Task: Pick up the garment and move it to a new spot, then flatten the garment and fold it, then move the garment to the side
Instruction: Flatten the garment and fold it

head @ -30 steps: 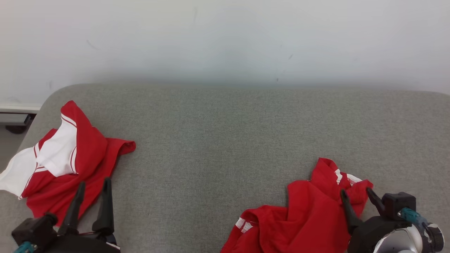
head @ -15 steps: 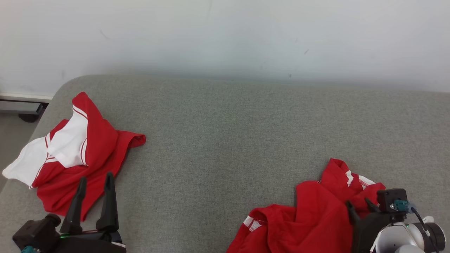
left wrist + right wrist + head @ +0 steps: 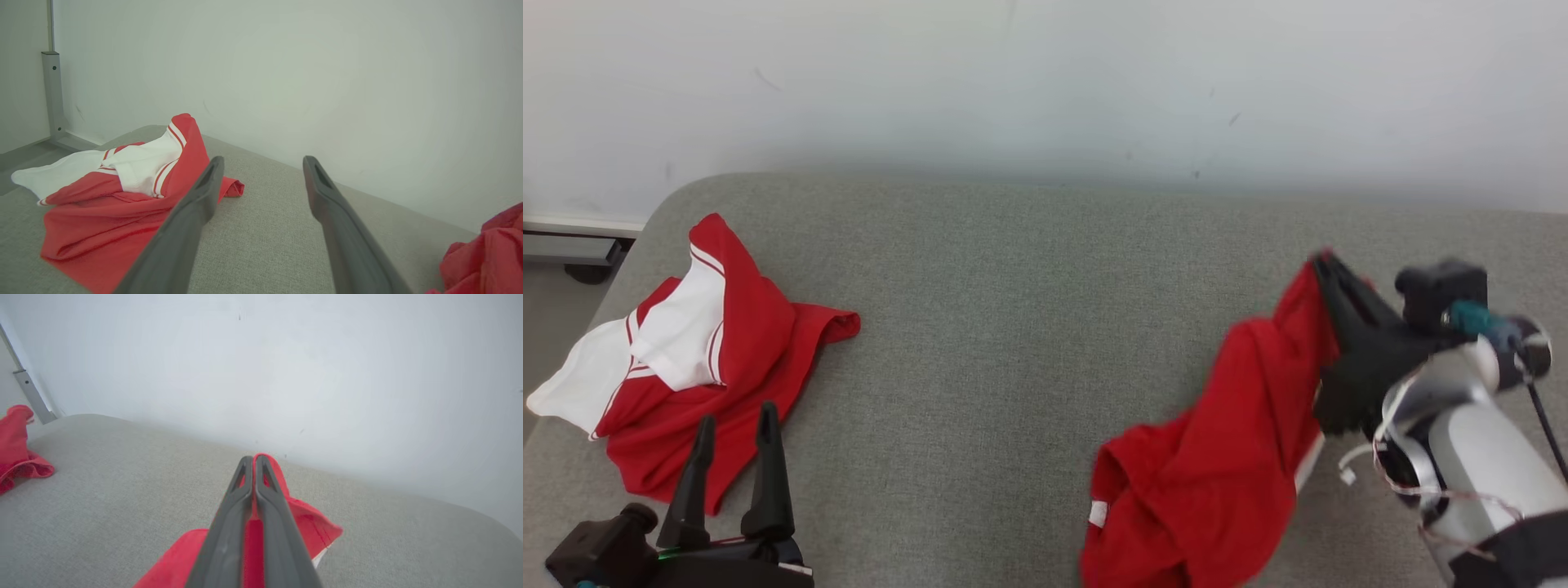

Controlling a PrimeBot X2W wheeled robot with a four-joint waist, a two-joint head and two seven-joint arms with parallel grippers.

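Two red garments lie well apart on the grey fabric-covered bench (image 3: 1013, 327), one toward each end. The garment (image 3: 1225, 441) of the task is on the robot's right, pinched at its top corner by the right claw (image 3: 1327, 269), whose fingers are pressed together on the cloth.

The head view gives the whole drape. The cloth runs as a long slanted band from the claw tips at the upper right down to a crumpled bunch at the lower left, near the bench's front edge. Its long axis is thus diagonal, with the gripped end pointing toward the wall (image 3: 1045, 82). A small white tag (image 3: 1098, 513) shows on the bunch, and a white strip (image 3: 1311, 461) shows along the band's right edge.

The right wrist view adds the grip itself: red fabric is sandwiched between the two closed fingers, peeks just past their tips and spills out to the right below them.

The left claw (image 3: 735, 416) sits low on the robot's left with its fingers spread and nothing between them, just in front of the red-and-white garment (image 3: 711, 359). The left wrist view shows that garment's white panel with red stripes and a grey post (image 3: 53, 94) against the wall, and an edge of the held garment at its lower right.
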